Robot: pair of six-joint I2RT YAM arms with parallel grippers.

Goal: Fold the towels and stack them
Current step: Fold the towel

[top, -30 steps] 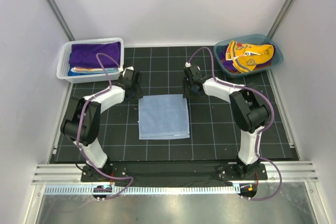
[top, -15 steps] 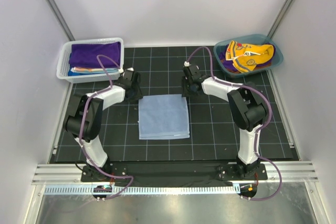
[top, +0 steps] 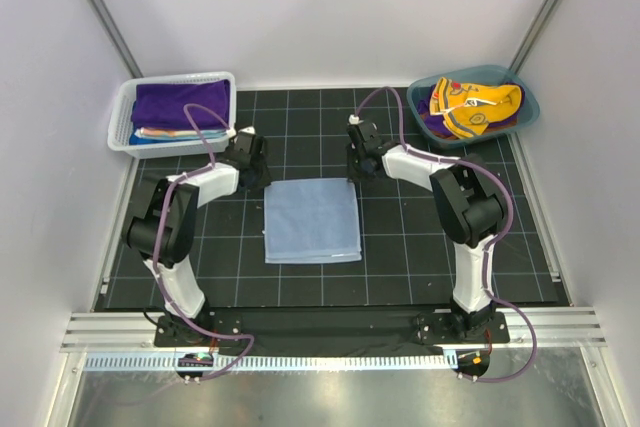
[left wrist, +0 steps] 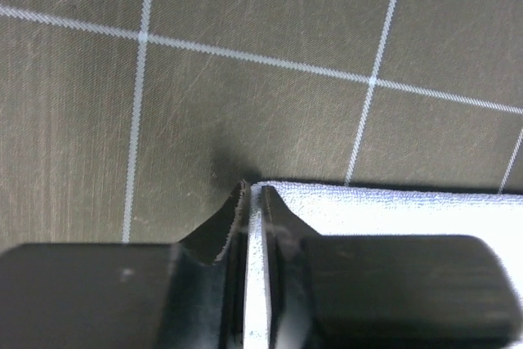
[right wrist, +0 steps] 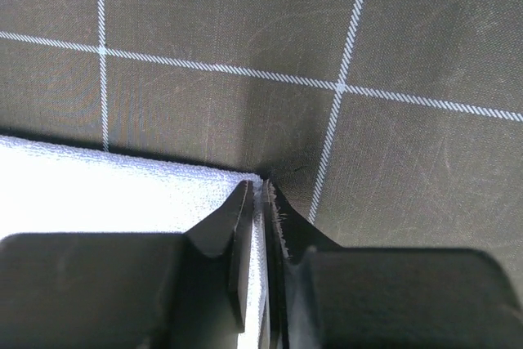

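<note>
Left gripper (left wrist: 252, 190) is pinched tight on the far-left corner of the light blue towel (top: 312, 220), and the right gripper (right wrist: 260, 185) is clamped on its far-right corner the same way. That towel lies flat mid-mat, between the arms. A purple towel (top: 180, 104) sits in the white mesh basket (top: 118, 119), and a yellow-orange towel (top: 485, 105) is bunched in the teal tub (top: 531, 107).

Top view: bright, even overhead light with faint, soft shadows. Glare band on the metal rail (top: 330, 362) at the counter (top: 420, 247) near edge.
Wrist views: towel (left wrist: 392, 210) blown out near-white. Left tool (left wrist: 253, 194) and right tool (right wrist: 260, 190) dark and soft-focus. Grid lines (left wrist: 376, 79) sharp. Small shadow at the tips.
</note>
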